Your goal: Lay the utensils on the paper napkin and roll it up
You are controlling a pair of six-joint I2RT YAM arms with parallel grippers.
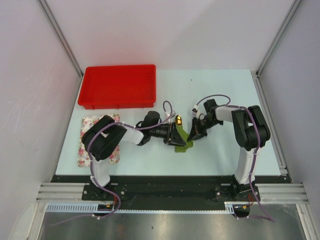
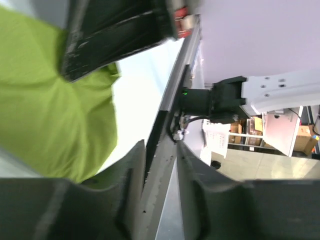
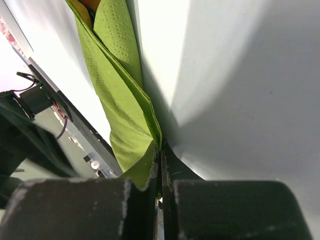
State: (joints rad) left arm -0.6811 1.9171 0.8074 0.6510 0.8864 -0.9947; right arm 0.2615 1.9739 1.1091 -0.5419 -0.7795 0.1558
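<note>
- Napkin [image 1: 184, 145], the green paper one, lies mid-table between the 2 arms. It is folded into a narrow bundle, and the golden-orange end of a utensil [image 1: 178, 120] shows at its far end.
- The right gripper [image 3: 161, 150] has its fingers pressed together on an edge of the folded layers, with almost no gap between them.
- The left gripper [image 2: 160, 150] is slightly open with nothing between its fingers, and the green paper is just beside 1 of them.
- The roll looks begun but loose, since the layers gape in the right wrist view.
- The pinch should be light, because thin paper tears if it is dragged.
- The held edge should turn over the cutlery rather than pull sideways.
- The left fingers should steady the bundle so the utensil cannot slide out of the open end.
</note>
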